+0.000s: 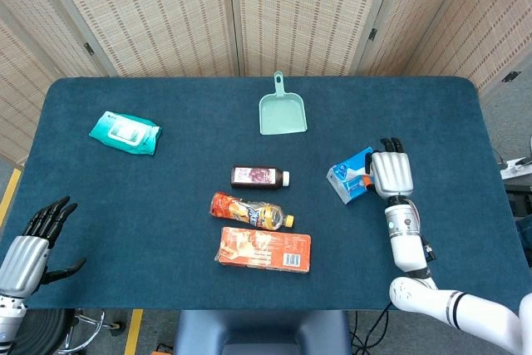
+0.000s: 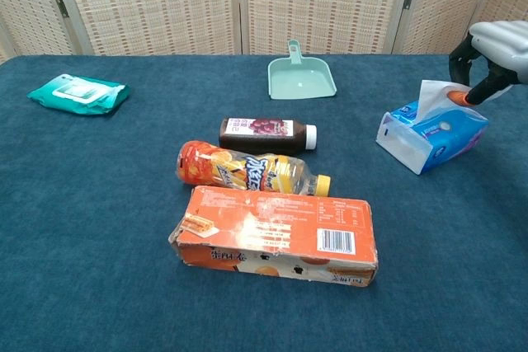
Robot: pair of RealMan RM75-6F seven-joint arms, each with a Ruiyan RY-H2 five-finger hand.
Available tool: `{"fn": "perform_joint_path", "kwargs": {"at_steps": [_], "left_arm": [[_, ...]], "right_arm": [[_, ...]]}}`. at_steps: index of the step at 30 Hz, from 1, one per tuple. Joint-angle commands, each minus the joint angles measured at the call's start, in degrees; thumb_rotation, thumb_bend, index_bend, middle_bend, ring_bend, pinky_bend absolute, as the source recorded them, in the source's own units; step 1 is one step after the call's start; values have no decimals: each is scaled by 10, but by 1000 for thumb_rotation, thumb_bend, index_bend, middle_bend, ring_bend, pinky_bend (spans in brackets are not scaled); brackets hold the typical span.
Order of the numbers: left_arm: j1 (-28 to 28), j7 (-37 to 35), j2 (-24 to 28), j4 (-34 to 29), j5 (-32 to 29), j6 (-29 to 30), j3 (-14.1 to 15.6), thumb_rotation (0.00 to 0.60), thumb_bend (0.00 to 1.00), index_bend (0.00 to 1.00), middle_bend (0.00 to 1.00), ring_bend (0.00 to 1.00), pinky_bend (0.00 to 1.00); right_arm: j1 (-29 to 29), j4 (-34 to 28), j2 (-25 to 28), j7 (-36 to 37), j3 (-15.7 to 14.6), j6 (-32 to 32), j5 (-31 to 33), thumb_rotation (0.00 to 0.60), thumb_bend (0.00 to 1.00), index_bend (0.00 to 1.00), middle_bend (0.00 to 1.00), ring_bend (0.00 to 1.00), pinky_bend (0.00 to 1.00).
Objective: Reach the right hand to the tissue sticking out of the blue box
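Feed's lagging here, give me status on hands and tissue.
Right hand on tissue atop blue box, grip unclear. Left hand open, idle. Nothing obstructing.

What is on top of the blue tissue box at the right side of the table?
A white tissue sticks up from the blue tissue box, with the right robot hand at it, thumb and fingers either side. From overhead the hand covers the tissue; the box's inside is hidden.

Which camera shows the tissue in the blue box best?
The chest view: the tissue stands white above the box, with the right robot hand at it. In the head view that robot hand covers the tissue.
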Motion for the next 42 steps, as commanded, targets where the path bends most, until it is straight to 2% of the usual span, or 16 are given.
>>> {"fn": "perform_joint_path", "kwargs": {"at_steps": [1,6,9,14,18,22,26,31,38,42], "left_arm": [[0,0,0,0,0,1,0,600,261,0,0,0,125],[0,1,0,0,0,1,0,600,261,0,0,0,124],[0,1,0,-1,0,2,0,600,261,0,0,0,124],[1,2,1,-1,-1,3,-1,600,261,0,0,0,125],[2,6,0,-2,2,6,-1,600,261,0,0,0,125],[2,18,-2,-3,7,6,2,600,262,0,0,0,125],[3,22,-2,-5,8,9,2,600,262,0,0,0,124],[4,25,-3,-5,8,11,2,600,263,0,0,0,125],[5,31,-5,-4,10,12,3,600,263,0,0,0,124],[4,33,-5,-4,9,11,2,600,262,0,0,0,125]], "right_arm": [[-5,-3,4,9,-3,3,-7,600,308,671,547,170,141],[-17,-28,24,37,-2,13,-29,600,308,672,547,170,141],[-30,-72,55,68,4,32,-58,600,308,671,547,170,141],[-75,-185,132,150,4,93,-150,600,307,671,547,170,141],[-124,-257,186,204,-31,153,-256,600,305,671,546,170,141],[-174,-291,221,244,-91,204,-368,600,300,671,541,170,141],[-205,-276,222,262,-140,224,-439,600,298,671,538,170,141],[-230,-229,201,270,-184,219,-477,600,296,671,532,170,141],[-244,-173,170,273,-189,202,-465,600,284,668,473,148,141],[-246,-163,166,273,-188,196,-459,600,280,589,421,111,120]]}}
